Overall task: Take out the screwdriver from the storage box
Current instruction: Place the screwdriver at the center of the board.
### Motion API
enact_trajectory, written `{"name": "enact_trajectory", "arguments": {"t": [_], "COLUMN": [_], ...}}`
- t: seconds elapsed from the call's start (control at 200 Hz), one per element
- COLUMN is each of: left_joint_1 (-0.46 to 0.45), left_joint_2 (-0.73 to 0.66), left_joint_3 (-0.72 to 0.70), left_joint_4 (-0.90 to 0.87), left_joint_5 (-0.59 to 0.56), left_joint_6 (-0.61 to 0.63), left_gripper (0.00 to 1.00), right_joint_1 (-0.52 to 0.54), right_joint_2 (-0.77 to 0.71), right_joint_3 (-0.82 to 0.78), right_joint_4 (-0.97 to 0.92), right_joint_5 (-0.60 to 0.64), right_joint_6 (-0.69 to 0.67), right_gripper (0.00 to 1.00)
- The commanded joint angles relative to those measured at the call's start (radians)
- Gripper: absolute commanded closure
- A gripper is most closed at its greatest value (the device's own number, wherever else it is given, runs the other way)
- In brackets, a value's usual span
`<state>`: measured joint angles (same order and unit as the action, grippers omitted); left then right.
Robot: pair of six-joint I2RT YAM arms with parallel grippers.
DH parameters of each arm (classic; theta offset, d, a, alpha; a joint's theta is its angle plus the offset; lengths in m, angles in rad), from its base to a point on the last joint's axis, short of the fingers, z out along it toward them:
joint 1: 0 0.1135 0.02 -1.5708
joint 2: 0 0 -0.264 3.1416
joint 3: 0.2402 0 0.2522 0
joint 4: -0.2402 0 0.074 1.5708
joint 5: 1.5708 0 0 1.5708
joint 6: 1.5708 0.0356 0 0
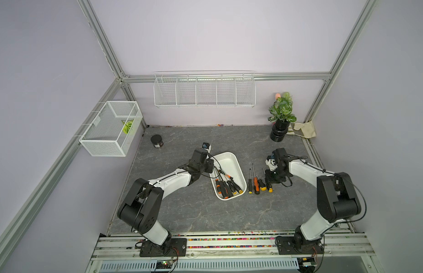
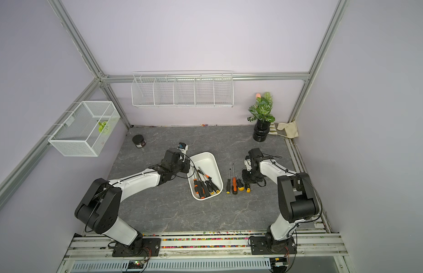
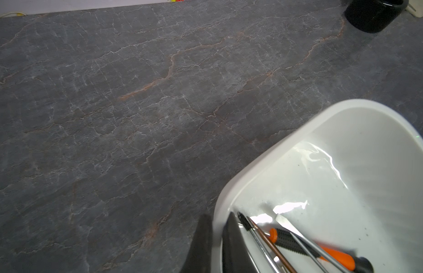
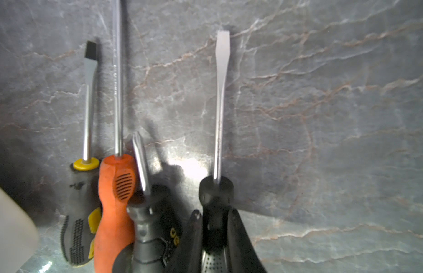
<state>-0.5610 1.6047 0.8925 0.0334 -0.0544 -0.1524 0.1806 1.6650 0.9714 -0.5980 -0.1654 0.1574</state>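
Partway; left tool (image 3: 218, 216) clenched on storage box (image 1: 229, 160) rim; right tool (image 4: 215, 212) grasping black-handled screwdriver (image 4: 215, 189), lying on surface (image 1: 182, 212) beside box with three other screwdrivers (image 1: 256, 183); several screwdrivers (image 1: 227, 186) still inside box.

We see a dark grey table (image 1: 182, 212) veined in white and rust, a plain white storage box (image 1: 231, 158), an orange screwdriver (image 4: 116, 212) with a black ribbed patch, a black-and-yellow screwdriver (image 4: 80, 227) with dotted grip, a black screwdriver (image 4: 216, 193), and a plant (image 1: 282, 108) with pale-striped green leaves and a black pot (image 1: 279, 132).
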Motion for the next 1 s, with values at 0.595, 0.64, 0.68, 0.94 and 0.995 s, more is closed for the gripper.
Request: {"name": "enact_trajectory", "arguments": {"t": [0.595,0.64,0.68,0.94,0.995], "left_joint_1": [0.003,0.002,0.002,0.002,0.002], "left_joint_2": [0.010,0.010,0.009,0.011,0.010], "left_joint_3": [-0.016,-0.015,-0.015,-0.006,-0.004], "left_joint_4": [0.045,0.043,0.041,0.033,0.027], "left_joint_5": [-0.003,-0.003,-0.002,0.005,0.008], "left_joint_6": [0.012,0.011,0.011,-0.003,-0.007], "left_gripper": [1.00,1.00,1.00,1.00,1.00], "right_joint_1": [-0.003,-0.003,-0.002,0.176,0.213], "right_joint_2": [-0.110,-0.119,-0.132,-0.295,-0.331], "right_joint_3": [-0.002,-0.003,-0.006,0.007,0.010], "right_joint_4": [-0.036,-0.036,-0.036,-0.043,-0.033], "right_joint_5": [0.010,0.013,0.016,0.106,0.091], "right_joint_6": [0.002,0.001,-0.001,-0.053,-0.041], "right_gripper": [0.48,0.48,0.47,0.47,0.47]}}
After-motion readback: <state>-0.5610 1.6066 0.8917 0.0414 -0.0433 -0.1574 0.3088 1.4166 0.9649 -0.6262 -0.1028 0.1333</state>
